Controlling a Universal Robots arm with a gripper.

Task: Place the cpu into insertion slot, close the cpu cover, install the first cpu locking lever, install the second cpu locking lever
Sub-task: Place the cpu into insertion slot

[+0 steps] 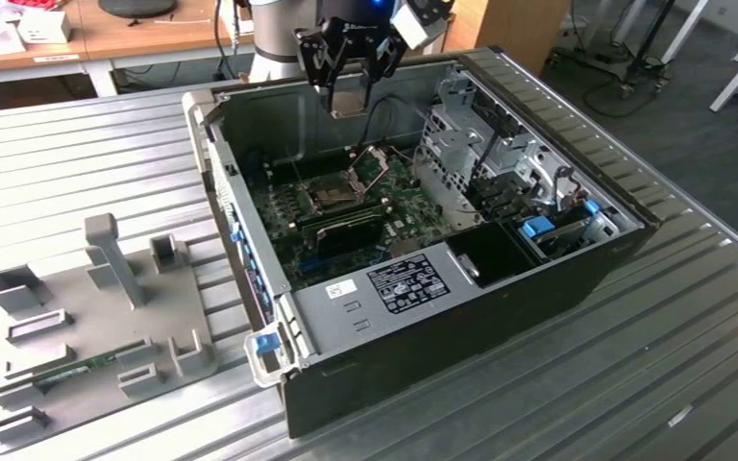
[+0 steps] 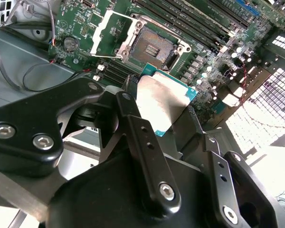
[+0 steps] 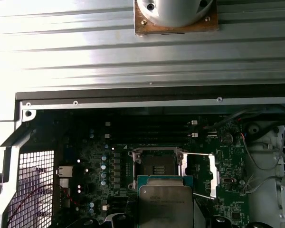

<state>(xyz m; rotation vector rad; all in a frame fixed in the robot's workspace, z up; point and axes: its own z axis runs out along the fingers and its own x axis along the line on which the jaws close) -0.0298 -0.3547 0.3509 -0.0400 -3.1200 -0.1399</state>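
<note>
Hand (image 1: 347,106) holds cpu (image 2: 165,95) above insertion slot (image 2: 152,47); cpu cover (image 2: 99,34) open.

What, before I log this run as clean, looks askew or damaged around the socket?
Nothing stands out. The hand holds the cpu above the board; the insertion slot is empty, its cpu cover swung open.

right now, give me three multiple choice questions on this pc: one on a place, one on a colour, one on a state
1. Where is the chip? A in the socket; B in the gripper; C under the cover.
2. What colour is the circuit board? A green; B red; C white.
3. How is the cover? A shut; B missing; C open.
Answers: B, the gripper holds it clear of the socket; A, green shows around the socket; C, it lies swung aside from the bare socket.
</note>
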